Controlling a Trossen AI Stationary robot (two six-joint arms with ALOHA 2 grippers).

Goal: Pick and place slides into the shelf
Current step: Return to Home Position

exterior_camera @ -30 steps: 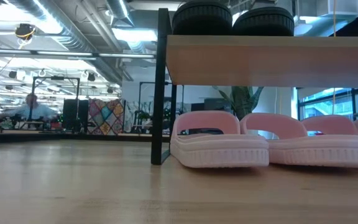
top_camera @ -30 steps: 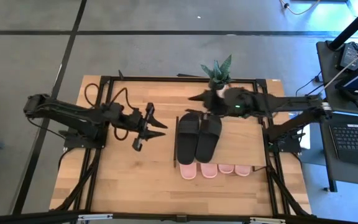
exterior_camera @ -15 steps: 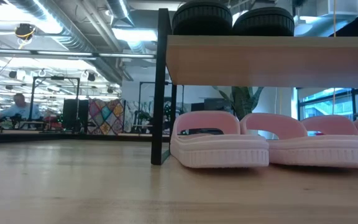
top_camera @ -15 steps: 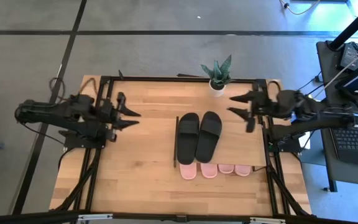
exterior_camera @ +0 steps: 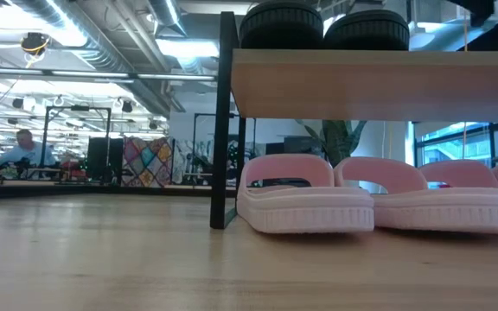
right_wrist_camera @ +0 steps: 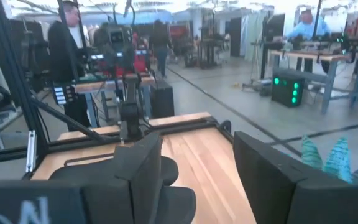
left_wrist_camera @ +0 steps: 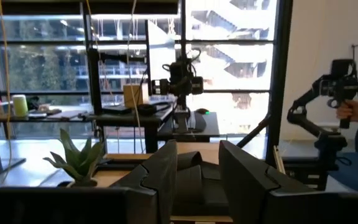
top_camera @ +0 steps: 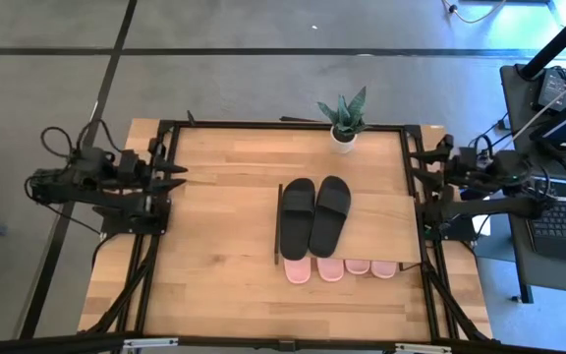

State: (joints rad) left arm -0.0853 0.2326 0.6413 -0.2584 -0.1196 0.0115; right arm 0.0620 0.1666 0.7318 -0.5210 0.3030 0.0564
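Two black slides (top_camera: 313, 216) lie side by side on the shelf's top board (top_camera: 371, 228). In the low view they rest on the board (exterior_camera: 379, 82), seen as rounded dark shapes (exterior_camera: 281, 24). Pink slides (exterior_camera: 305, 197) stand on the table under the shelf, their ends poking out at its near edge (top_camera: 340, 268). My left gripper (top_camera: 175, 177) is pulled back over the table's left edge, open, nothing between its fingers (left_wrist_camera: 197, 180). My right gripper (top_camera: 413, 169) is back at the right edge, also open with nothing in it (right_wrist_camera: 204, 180).
A small potted plant (top_camera: 343, 118) stands at the table's far edge, behind the shelf. The black table frame (top_camera: 263, 126) runs around the wooden top. Bare tabletop (top_camera: 224, 246) lies left of the shelf. A desk with a laptop (top_camera: 558, 211) stands beyond the right edge.
Both arms have drawn back from the middle of the table, the left gripper toward the left edge, the right gripper from over the black slides' far ends toward the right edge. The slides and the shelf have stayed where they were.
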